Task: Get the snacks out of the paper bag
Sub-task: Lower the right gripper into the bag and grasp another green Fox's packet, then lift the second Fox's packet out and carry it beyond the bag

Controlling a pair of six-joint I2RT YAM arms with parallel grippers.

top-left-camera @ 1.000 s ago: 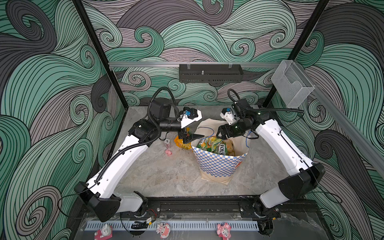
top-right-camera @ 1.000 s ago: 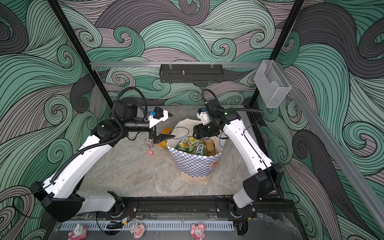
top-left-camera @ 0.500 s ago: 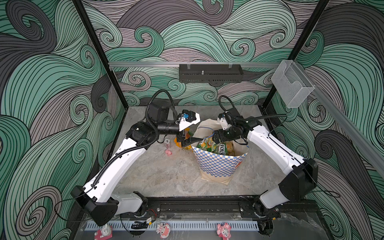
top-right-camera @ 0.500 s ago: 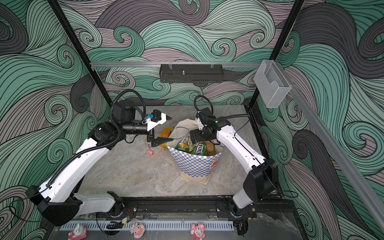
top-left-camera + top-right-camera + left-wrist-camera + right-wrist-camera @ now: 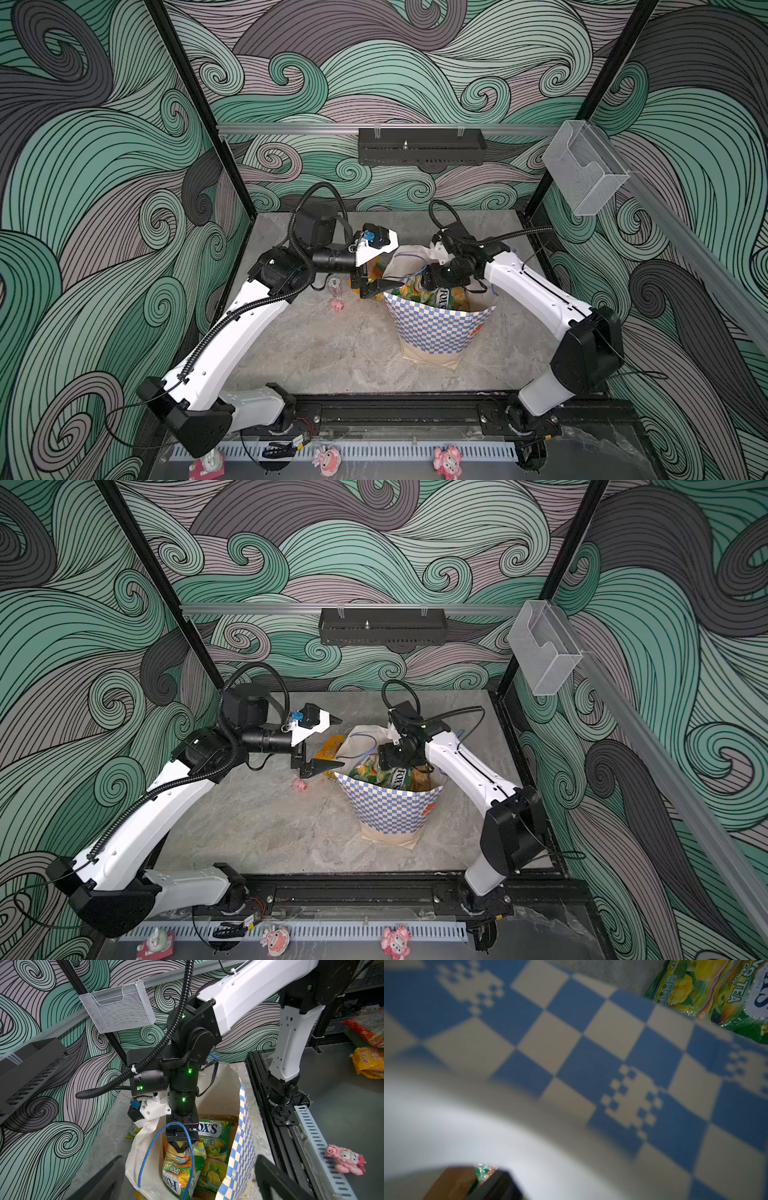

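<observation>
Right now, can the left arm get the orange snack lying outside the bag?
Probably yes. The orange snack lies uncovered on the table, well below the open left tool, outside the paper bag.

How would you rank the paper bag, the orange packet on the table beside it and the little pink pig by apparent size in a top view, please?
1. paper bag, by far the largest.
2. orange packet, though only part of it shows.
3. pink pig, clearly the smallest.

grey marbled surface (image 5: 332, 357), tiny pink pig figurine (image 5: 337, 306) on it left of centre, black slotted tray (image 5: 422, 146) on back rail, silvery wire-mesh holder (image 5: 584, 172) on right rail, pink-and-white cartoon toys (image 5: 448, 461) along front edge, wave-pattern walls (image 5: 104, 166)
</observation>
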